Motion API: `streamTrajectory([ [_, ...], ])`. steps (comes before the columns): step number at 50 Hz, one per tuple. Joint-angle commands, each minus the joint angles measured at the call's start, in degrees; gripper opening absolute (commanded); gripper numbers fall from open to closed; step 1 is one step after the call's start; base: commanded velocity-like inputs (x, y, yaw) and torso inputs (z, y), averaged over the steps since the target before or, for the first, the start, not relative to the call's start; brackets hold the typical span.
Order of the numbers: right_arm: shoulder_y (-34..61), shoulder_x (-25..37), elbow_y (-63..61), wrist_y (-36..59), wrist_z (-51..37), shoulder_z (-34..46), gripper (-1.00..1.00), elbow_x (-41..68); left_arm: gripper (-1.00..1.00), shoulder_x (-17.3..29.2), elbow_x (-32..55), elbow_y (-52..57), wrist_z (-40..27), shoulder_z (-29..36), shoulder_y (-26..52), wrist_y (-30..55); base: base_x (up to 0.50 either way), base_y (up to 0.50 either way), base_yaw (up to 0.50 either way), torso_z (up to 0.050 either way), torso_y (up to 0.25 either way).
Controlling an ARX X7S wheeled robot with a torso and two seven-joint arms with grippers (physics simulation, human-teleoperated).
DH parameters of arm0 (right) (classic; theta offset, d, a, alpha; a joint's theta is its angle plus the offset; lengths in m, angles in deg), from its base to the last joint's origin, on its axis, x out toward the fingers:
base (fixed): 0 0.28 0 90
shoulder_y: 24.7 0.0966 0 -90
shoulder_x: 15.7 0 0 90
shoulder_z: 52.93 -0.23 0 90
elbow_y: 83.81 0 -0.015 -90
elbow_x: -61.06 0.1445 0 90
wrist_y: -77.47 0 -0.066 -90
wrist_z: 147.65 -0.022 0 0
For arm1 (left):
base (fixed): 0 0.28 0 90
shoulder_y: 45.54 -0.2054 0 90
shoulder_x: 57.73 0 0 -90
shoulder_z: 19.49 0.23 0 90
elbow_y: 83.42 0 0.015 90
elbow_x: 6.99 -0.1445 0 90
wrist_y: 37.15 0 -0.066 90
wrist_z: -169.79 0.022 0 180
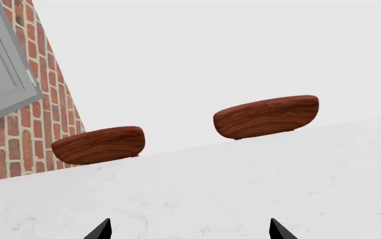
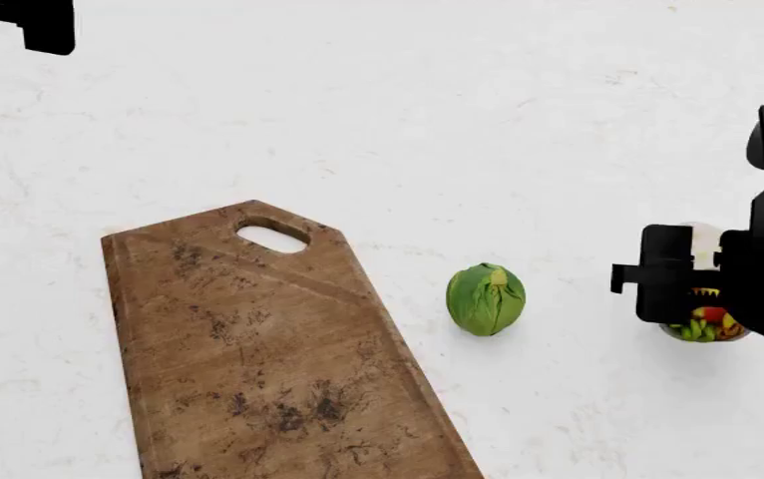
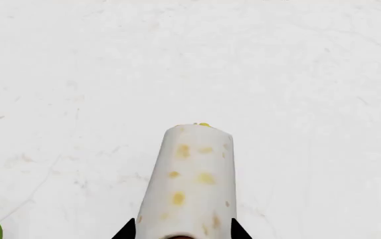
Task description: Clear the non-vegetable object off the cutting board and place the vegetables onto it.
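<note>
A: We're looking at the cutting board filling the lower left, bare. The leafy green ball is sitting just right of it.

B: And our right gripper is pinching the tortilla wrap at the right edge, off the board. Our left gripper is hanging spread wide.

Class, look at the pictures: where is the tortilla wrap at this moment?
In the head view the tortilla wrap is off the cutting board, at the right on the white counter, between the right gripper's fingers, beyond the leafy green ball.
</note>
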Motion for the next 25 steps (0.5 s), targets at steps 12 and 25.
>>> streamTrajectory([
  [12,-14.04,0.92,0.89,-6.49,1.38,-2.07,1.0,-4.23,1.0,-0.54,-0.45,1.77,0.9,-1.41,-0.65,0.63,0.01,0.0,0.01,-0.003,0.0],
  [25,-5.98,2.25,-10.03,0.48,-3.25,-2.98,1.0,-0.5,1.0,-0.19,-0.21,2.39,0.78,-1.46,-0.22,1.23,0.0,0.0,0.0,-0.001,0.0],
])
